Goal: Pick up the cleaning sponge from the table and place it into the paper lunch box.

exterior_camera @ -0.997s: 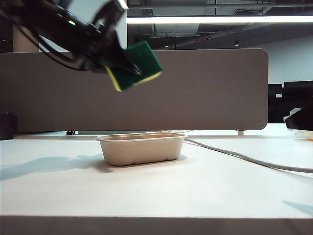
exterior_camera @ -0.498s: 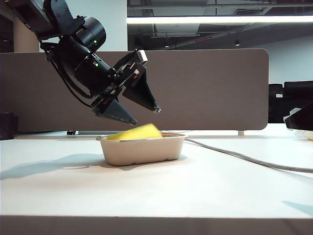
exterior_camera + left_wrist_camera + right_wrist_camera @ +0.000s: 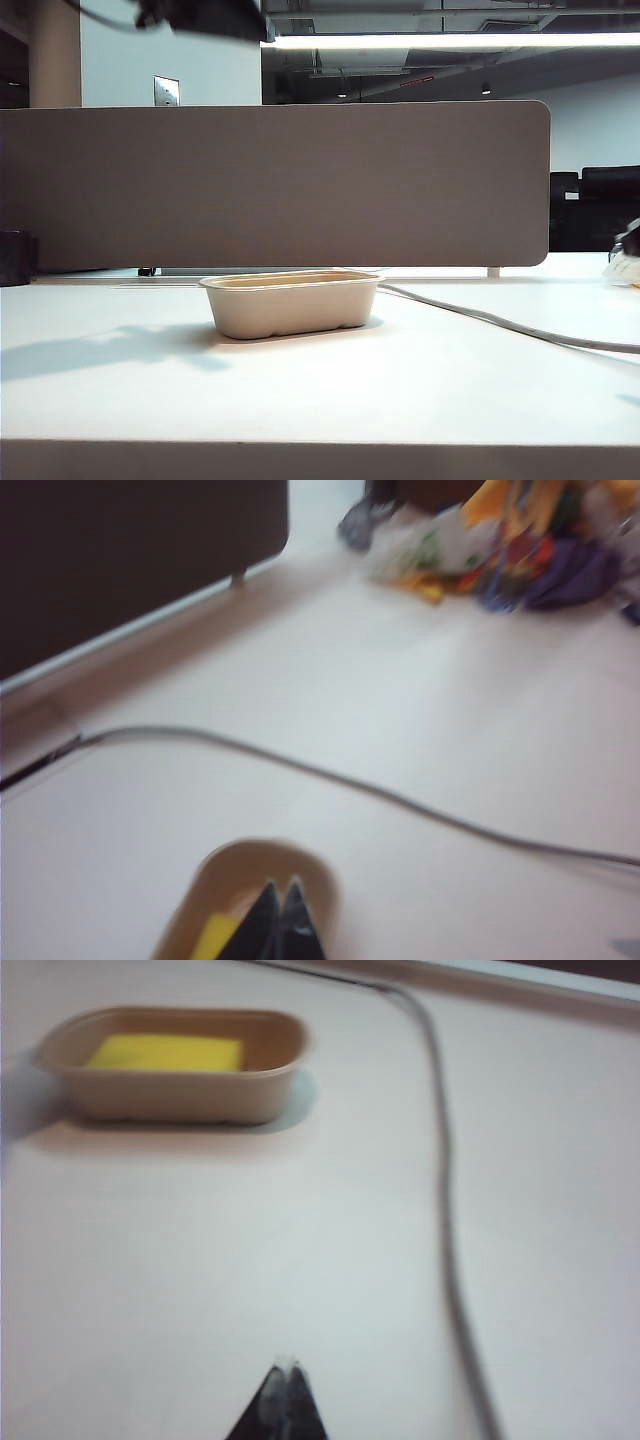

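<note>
Since the earlier frame my left arm is lifting clear: half a second back it was hanging just over the paper lunch box (image 3: 290, 302) with fingers spread, and now only a dark sliver of it is showing at the upper edge of the exterior view. My left hand (image 3: 278, 912) is showing both fingertips pressed together, holding nothing, high above the box. I am seeing the cleaning sponge (image 3: 166, 1053) lying flat inside the box, yellow face up, its green layer hidden underneath; from the exterior view it is sitting below the rolled rim and is out of sight. I am judging the placement done, and the arm is rising so as not to snag the box on the way out. My right hand (image 3: 286, 1387) is hovering over bare worktop (image 3: 400, 390), well apart from the box, fingertips touching and empty, likely keeping out of the left arm's way. A grey cable (image 3: 500, 322) is running across the worktop beside the box, not touching it. Behind the box a divider panel (image 3: 300, 180) is standing.
</note>
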You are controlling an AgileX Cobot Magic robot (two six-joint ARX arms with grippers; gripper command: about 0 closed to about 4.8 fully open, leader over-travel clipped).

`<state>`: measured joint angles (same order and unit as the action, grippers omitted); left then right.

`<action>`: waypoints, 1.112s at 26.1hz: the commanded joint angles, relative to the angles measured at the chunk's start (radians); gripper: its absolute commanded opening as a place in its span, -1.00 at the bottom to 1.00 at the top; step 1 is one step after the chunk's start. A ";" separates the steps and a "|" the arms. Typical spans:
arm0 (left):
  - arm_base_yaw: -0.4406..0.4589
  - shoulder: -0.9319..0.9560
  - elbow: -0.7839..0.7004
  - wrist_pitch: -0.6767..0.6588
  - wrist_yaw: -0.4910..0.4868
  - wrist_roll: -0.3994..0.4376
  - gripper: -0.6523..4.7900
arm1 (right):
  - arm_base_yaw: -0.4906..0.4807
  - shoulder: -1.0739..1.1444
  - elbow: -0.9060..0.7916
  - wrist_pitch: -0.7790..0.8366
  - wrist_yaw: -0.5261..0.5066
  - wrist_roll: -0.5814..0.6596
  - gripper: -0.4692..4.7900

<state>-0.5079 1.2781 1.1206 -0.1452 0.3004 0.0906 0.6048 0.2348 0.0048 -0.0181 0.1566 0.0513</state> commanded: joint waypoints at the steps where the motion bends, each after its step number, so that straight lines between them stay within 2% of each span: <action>1: -0.120 -0.180 -0.134 0.134 -0.137 -0.046 -0.77 | -0.101 -0.038 0.001 0.016 -0.002 0.000 -0.84; 2: -0.187 -0.251 -0.185 0.142 -0.252 -0.043 -0.77 | -0.176 -0.047 0.001 0.018 -0.002 0.000 -0.84; 3: -0.209 -0.280 -0.203 0.141 -0.290 -0.040 -0.77 | -0.214 -0.048 0.001 0.020 -0.001 0.000 -0.84; 4: -0.244 -0.333 -0.233 0.140 -0.332 -0.039 -0.77 | -0.304 -0.050 0.001 0.017 -0.001 0.000 -0.84; 5: -0.257 -0.352 -0.242 0.141 -0.335 -0.039 -0.77 | -0.344 -0.056 0.001 0.013 -0.001 0.000 -0.84; 6: -0.289 -0.389 -0.260 0.142 -0.337 -0.039 -0.77 | -0.436 -0.087 0.001 0.002 -0.001 0.000 -0.84; 8: -0.315 -0.431 -0.282 0.140 -0.370 -0.035 -0.77 | -0.552 -0.160 0.001 -0.006 0.003 0.000 -0.84; 10: -0.313 -0.446 -0.289 0.128 -0.372 -0.039 -0.77 | -0.596 -0.201 0.001 -0.006 0.010 0.000 -0.84; 21: -0.313 -0.447 -0.289 0.091 -0.367 -0.039 -0.77 | -0.589 -0.230 0.001 -0.008 0.002 0.000 -0.84; 29: -0.313 -0.447 -0.289 0.091 -0.367 -0.039 -0.77 | -0.523 -0.230 0.001 -0.008 0.002 0.000 -0.84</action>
<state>-0.8207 0.8333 0.8333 -0.0647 -0.0681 0.0517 0.0776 0.0036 0.0048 -0.0425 0.1577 0.0517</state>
